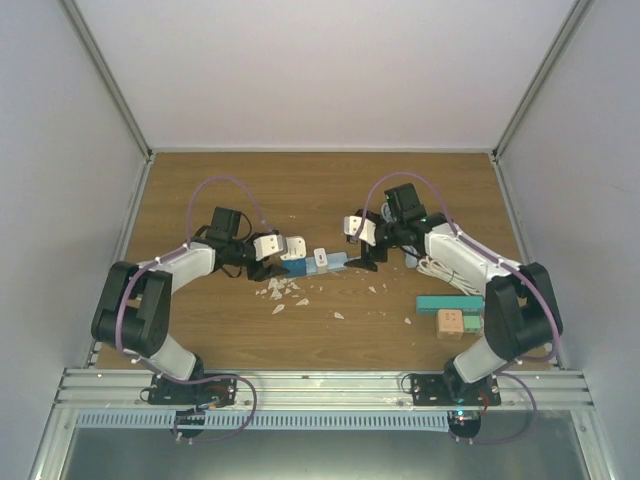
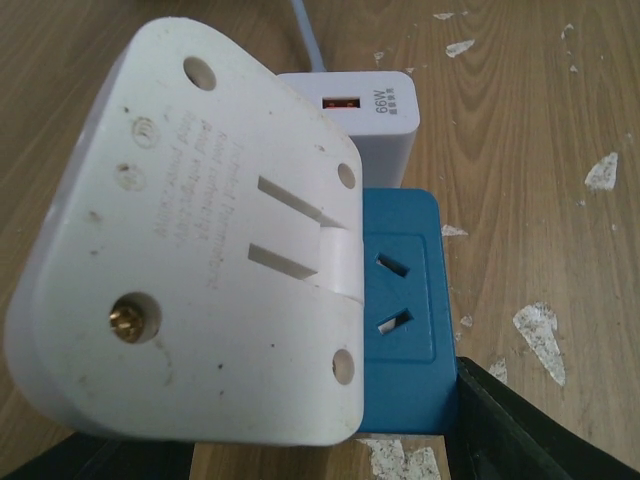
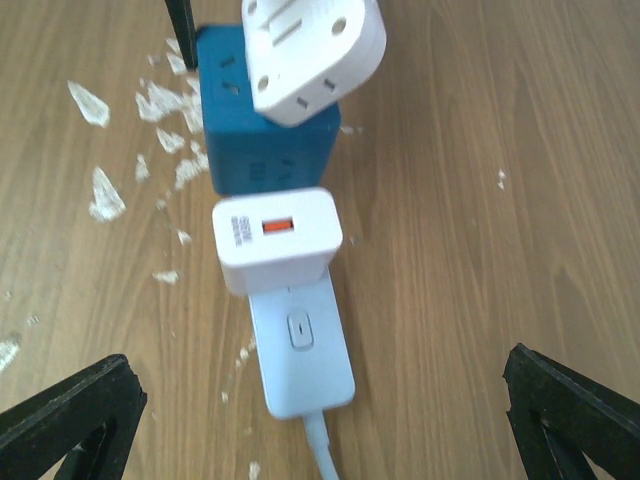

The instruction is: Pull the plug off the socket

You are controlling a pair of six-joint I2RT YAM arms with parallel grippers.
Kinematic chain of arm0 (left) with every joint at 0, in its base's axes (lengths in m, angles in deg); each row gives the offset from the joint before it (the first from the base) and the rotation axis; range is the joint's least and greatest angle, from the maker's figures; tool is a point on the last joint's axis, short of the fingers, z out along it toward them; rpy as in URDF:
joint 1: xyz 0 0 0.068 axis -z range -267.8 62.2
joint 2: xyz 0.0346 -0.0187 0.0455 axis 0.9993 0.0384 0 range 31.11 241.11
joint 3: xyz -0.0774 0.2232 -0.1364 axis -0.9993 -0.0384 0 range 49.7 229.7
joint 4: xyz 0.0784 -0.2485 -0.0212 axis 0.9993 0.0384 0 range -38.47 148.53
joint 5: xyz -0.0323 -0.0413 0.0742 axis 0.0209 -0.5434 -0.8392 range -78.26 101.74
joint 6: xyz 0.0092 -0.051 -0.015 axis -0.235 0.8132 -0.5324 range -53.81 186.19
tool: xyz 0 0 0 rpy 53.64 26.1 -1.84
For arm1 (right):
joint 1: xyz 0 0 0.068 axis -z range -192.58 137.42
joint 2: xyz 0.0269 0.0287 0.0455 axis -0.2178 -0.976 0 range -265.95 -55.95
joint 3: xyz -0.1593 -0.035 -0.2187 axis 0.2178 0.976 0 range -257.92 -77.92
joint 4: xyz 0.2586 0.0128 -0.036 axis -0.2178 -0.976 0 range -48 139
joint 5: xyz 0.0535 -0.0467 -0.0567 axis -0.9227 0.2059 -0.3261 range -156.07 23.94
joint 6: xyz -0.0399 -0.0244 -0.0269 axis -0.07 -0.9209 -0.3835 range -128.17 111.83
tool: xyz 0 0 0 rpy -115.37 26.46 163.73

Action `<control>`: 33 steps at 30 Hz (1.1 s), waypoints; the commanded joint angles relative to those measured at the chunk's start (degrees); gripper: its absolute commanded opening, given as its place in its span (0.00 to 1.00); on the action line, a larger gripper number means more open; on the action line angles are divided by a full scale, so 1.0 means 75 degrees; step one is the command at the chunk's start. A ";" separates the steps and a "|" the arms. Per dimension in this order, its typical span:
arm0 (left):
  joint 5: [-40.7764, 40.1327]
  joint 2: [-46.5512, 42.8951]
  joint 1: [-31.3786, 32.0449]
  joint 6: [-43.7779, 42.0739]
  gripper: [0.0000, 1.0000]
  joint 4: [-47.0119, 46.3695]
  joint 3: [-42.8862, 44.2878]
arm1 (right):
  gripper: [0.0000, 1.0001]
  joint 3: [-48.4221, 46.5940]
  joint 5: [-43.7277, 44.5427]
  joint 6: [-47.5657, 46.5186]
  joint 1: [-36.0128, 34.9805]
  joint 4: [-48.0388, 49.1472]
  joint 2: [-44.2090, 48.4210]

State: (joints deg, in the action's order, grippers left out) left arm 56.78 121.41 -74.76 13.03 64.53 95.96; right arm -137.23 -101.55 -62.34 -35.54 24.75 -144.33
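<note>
Largely behind white adapter (image 2: 200, 250), blue socket (image 2: 405, 290) sits gripped in left claw (image 2: 310, 455); right claw (image 3: 320, 410) wide.

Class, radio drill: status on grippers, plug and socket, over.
Left gripper clamping blue socket cube. Right gripper open, clear of white charger. Charger against cube; white adapter on top.

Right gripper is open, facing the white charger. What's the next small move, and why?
Probably ease the right gripper forward until it straddles the white charger, then close. The charger is up against the blue socket block, which the left gripper grips, and the right jaws stand wide, short of it.
</note>
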 commanded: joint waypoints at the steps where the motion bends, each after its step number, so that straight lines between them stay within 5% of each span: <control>1: -0.0223 -0.0398 0.0061 -0.0679 0.43 -0.0465 -0.0353 | 1.00 -0.0690 -0.1107 -0.0016 -0.0218 -0.0812 -0.0684; 16: -0.0242 -0.0372 0.0055 -0.0633 0.43 -0.0361 -0.0491 | 0.97 -0.1746 -0.1266 -0.0192 -0.0785 -0.0727 -0.2551; 25: -0.0137 -0.0156 0.0060 -0.0399 0.47 -0.0278 -0.0233 | 0.84 -0.1778 -0.1223 0.0014 -0.0842 -0.0453 -0.2896; 33: 0.0147 -0.0149 0.0055 -0.0264 0.80 0.0016 -0.0007 | 0.80 -0.1795 -0.1289 -0.0070 -0.0843 -0.0399 -0.2943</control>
State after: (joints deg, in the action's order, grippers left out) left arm 56.06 119.86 -74.59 10.80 63.37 94.04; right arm -149.40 -109.86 -62.37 -41.31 20.68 -165.46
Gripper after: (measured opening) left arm 0.764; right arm 0.807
